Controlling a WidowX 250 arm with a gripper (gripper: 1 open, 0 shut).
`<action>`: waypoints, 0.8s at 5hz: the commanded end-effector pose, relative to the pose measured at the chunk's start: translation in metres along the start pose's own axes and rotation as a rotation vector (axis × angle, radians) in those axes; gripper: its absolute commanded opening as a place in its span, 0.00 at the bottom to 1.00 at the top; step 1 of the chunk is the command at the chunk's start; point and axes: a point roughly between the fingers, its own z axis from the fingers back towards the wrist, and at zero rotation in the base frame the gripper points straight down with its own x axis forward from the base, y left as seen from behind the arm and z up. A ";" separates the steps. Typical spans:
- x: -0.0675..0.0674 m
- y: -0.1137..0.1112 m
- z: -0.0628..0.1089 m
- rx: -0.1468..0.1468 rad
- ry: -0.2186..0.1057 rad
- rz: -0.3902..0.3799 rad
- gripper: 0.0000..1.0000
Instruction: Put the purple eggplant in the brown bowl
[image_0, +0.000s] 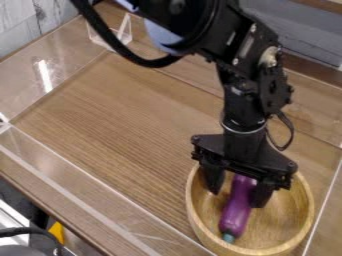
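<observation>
The purple eggplant (237, 213) lies inside the brown bowl (294, 236), tilted, with its teal stem end toward the front. Directly above it hangs my black gripper (243, 188), its fingers spread open on either side of the eggplant's upper end. The eggplant looks free of the fingers and rests on the bowl's floor. The arm comes down from the top of the view.
The bowl sits at the front right of a wooden tabletop (120, 120) enclosed by a low clear plastic wall (54, 190). A dark edge of the table runs along the lower left.
</observation>
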 end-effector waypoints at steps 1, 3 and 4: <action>0.006 -0.002 0.010 -0.011 -0.029 -0.001 1.00; 0.005 0.005 0.016 -0.001 -0.026 0.012 1.00; 0.005 0.009 0.020 0.004 -0.027 0.020 1.00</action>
